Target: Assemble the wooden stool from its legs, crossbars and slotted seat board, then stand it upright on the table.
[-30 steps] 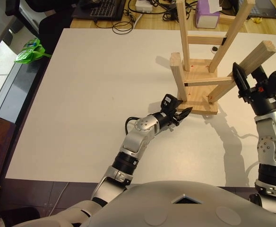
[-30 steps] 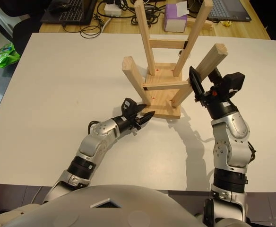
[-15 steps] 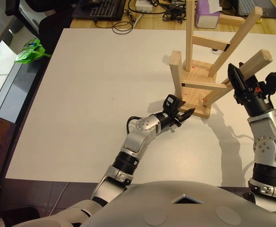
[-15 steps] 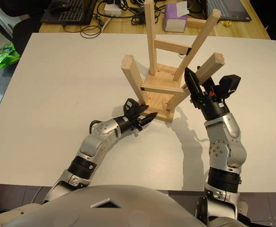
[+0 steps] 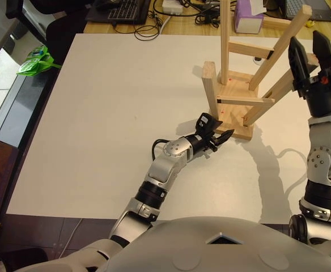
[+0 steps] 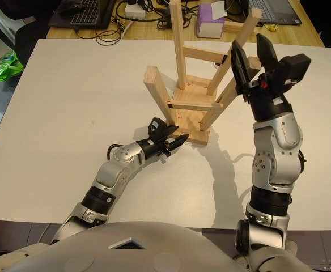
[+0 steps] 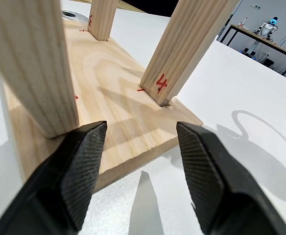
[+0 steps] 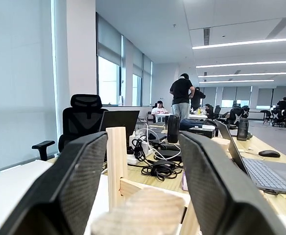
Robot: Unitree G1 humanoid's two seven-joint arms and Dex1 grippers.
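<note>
Legs-up stool [image 5: 242, 101]: rigid, likely light but tippy, best gripped low on a leg [image 5: 267, 99]; left gripper [image 5: 219, 137] at seat board [image 5: 236, 131], right gripper [image 5: 310, 54] around leg tip, both spread, unclamped.

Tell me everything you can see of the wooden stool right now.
The wooden stool is pale, bare wood, assembled and upside down. Its seat board is down on the white table, and four square legs lean upward, joined by crossbars. Small red marks sit by the leg joints. The open left gripper is at the board's near corner; the open right gripper straddles one leg's top.
</note>
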